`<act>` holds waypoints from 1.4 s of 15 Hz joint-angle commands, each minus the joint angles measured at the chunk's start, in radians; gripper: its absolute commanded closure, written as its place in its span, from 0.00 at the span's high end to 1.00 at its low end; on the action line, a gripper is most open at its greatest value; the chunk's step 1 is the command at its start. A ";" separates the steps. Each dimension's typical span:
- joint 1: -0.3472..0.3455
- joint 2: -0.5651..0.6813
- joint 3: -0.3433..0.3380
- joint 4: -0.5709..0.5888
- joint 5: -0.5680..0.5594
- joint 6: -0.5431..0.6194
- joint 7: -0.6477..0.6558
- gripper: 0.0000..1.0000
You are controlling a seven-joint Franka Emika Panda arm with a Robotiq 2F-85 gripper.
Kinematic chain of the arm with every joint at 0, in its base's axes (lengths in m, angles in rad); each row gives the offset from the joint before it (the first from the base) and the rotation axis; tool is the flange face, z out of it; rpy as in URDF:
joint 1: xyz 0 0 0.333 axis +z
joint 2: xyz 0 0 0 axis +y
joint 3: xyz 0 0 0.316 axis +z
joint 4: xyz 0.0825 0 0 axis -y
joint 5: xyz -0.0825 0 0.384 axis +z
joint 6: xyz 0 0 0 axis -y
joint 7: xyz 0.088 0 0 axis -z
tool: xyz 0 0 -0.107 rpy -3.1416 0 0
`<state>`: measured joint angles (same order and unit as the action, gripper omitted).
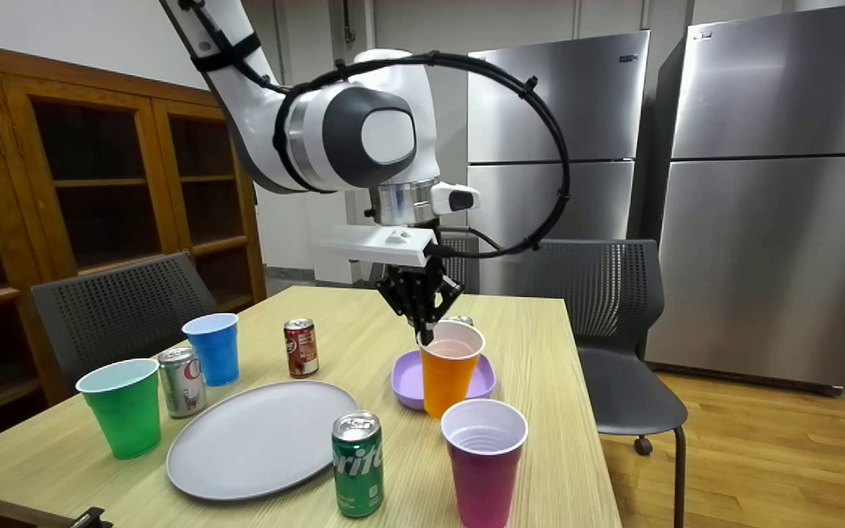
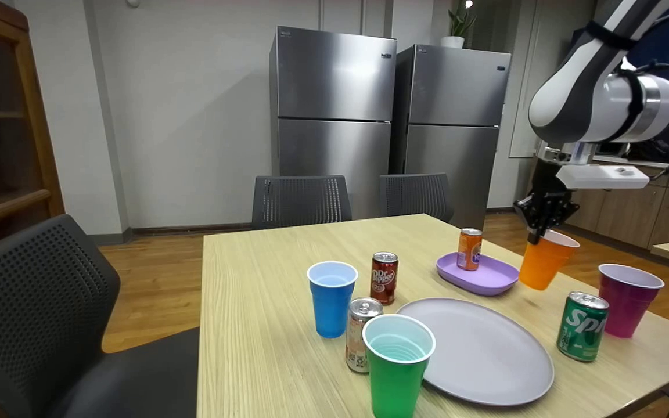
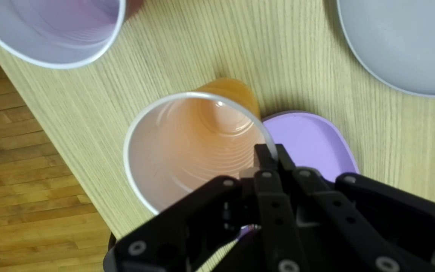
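The hand (image 3: pixel 275 156) pinches an orange cup (image 2: pixel 546 264) by its rim, pressed together on the thin wall at the right of the cup's mouth in the wrist view. In an exterior view the cup is toward the right of the frame, tilted a little, its mouth leaning right; whether its base touches the desk (image 2: pixel 265 278) is hard to tell. Just beside it is a purple dish (image 2: pixel 498 277) with an orange soda can (image 2: pixel 470 251) standing upright on it.

Farther right in that frame, a maroon cup (image 2: pixel 629 305) stands upright just beside a green Sprite can (image 2: pixel 583 328); the wrist view has the same cup at its upper left. A round grey plate (image 2: pixel 485 354) lies flat at the lower right of centre. Near its upper left edge stands a Dr Pepper can (image 2: pixel 384 278), with a blue cup (image 2: pixel 333 302) to the left. Below these, a green cup (image 2: pixel 397 371) at the bottom of the frame partly covers a silver can (image 2: pixel 356 341). Two fridges (image 2: pixel 334 128) fill the upper middle.
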<state>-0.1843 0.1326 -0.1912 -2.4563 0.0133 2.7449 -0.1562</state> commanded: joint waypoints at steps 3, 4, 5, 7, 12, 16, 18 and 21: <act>0.032 -0.100 0.023 -0.073 -0.029 0.015 0.037 0.01; 0.038 -0.109 0.027 -0.079 -0.029 0.015 0.037 0.01; 0.045 -0.118 0.032 -0.086 -0.028 0.014 0.038 0.01; 0.056 -0.137 0.045 -0.099 -0.026 0.013 0.037 0.01; 0.093 -0.202 0.083 -0.152 -0.006 0.007 0.018 0.01; 0.128 -0.263 0.111 -0.207 0.011 0.001 -0.001 0.01; 0.148 -0.297 0.121 -0.238 0.023 -0.005 -0.011 0.01; 0.180 -0.344 0.129 -0.285 0.035 -0.010 -0.022 0.01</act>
<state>-0.0247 -0.1211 -0.0777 -2.6698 0.0217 2.7455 -0.1564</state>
